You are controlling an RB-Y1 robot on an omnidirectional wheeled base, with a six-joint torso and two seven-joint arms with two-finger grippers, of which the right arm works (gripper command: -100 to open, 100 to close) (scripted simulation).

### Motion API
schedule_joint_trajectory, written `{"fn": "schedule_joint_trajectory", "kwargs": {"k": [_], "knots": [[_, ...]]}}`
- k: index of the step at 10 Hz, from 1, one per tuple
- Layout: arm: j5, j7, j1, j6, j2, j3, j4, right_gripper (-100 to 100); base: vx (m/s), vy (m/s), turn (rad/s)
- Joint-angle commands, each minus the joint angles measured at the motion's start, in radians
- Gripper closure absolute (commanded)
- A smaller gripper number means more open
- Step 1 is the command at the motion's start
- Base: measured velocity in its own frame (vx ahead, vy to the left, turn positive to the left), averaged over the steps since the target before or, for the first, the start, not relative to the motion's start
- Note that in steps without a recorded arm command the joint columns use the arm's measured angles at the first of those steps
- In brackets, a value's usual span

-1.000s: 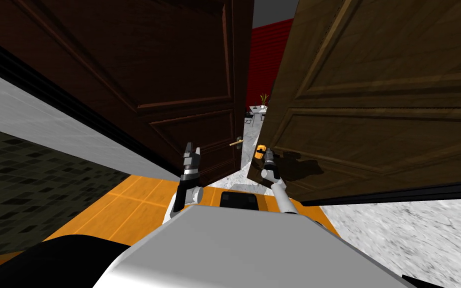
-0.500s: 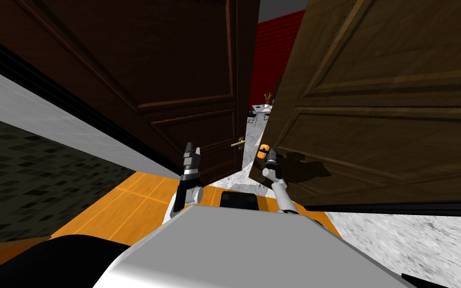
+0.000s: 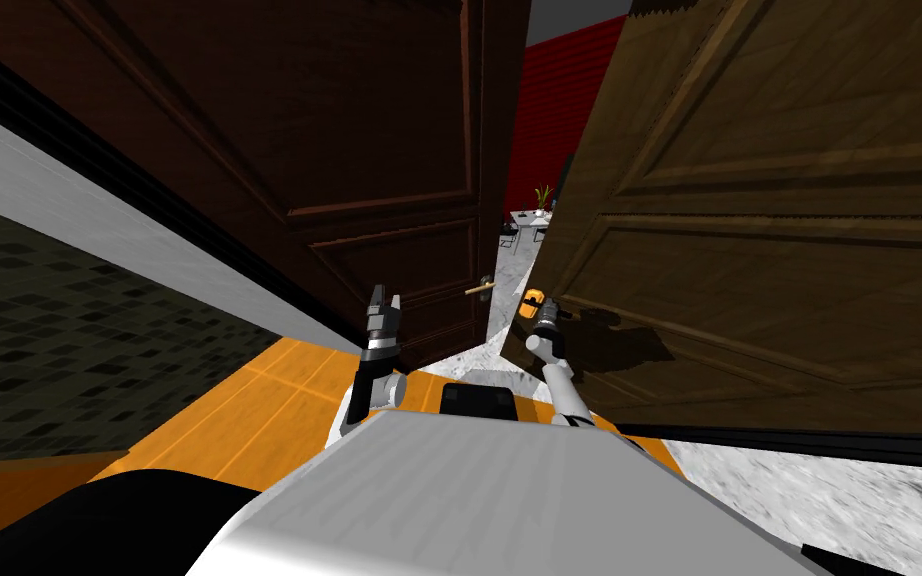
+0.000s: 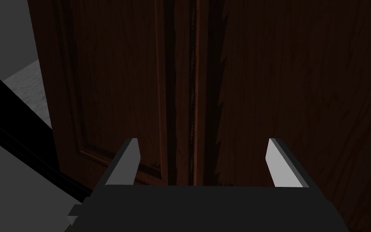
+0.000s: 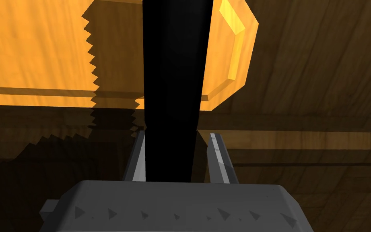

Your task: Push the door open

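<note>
Step in hand: pushing on the lighter brown panelled wooden door (image 3: 769,230), which stands ajar on the right, with a narrow gap at its free edge.
Right claw (image 5: 176,137): closed narrow around the black lever handle (image 5: 174,80), in front of the orange backplate (image 5: 31,52) and low on the door's free edge.
Left claw (image 4: 200,141): fingers spread wide and holding nothing, pointed at the dark reddish-brown panelled door (image 4: 281,80) on the left, close to it.
Beyond the gap: pale marbled floor (image 3: 504,285) and a red wall (image 3: 554,100).
Next move, as a judgement: a steady forward push along the door's swing, with the grip kept firm on the lever, the wrist turning with the arc, and the base following so the arm does not overreach.
Risk, as a judgement: the lever slipping from the thin fingers.
Containers: a small green plant (image 3: 543,193) on a pale worktop far beyond the gap, its pot too small to tell.
</note>
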Motion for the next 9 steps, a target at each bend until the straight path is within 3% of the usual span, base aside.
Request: {"fn": "schedule_joint_trajectory", "kwargs": {"k": [1,3,4,5,6,7,8,9], "knots": [[-0.018,0.018,-0.022,-0.031,-0.025,-0.031,0.015,100,0.031,-0.017,0.074],[-0.018,0.018,-0.022,-0.031,-0.025,-0.031,0.015,100,0.017,0.001,0.0],[-0.048,0.057,-0.033,-0.043,-0.018,-0.064,0.027,100,0.034,-0.003,0.109],[-0.048,0.057,-0.033,-0.043,-0.018,-0.064,0.027,100,0.029,-0.01,0.079],[-0.078,0.096,-0.044,-0.054,-0.011,-0.095,0.039,100,0.036,-0.019,0.14],[-0.078,0.096,-0.044,-0.054,-0.011,-0.095,0.039,100,0.036,-0.02,0.075],[-0.106,0.134,-0.054,-0.064,-0.004,-0.124,0.05,100,0.043,-0.013,0.126],[-0.106,0.134,-0.054,-0.064,-0.004,-0.124,0.05,100,0.044,-0.019,0.06]]}}
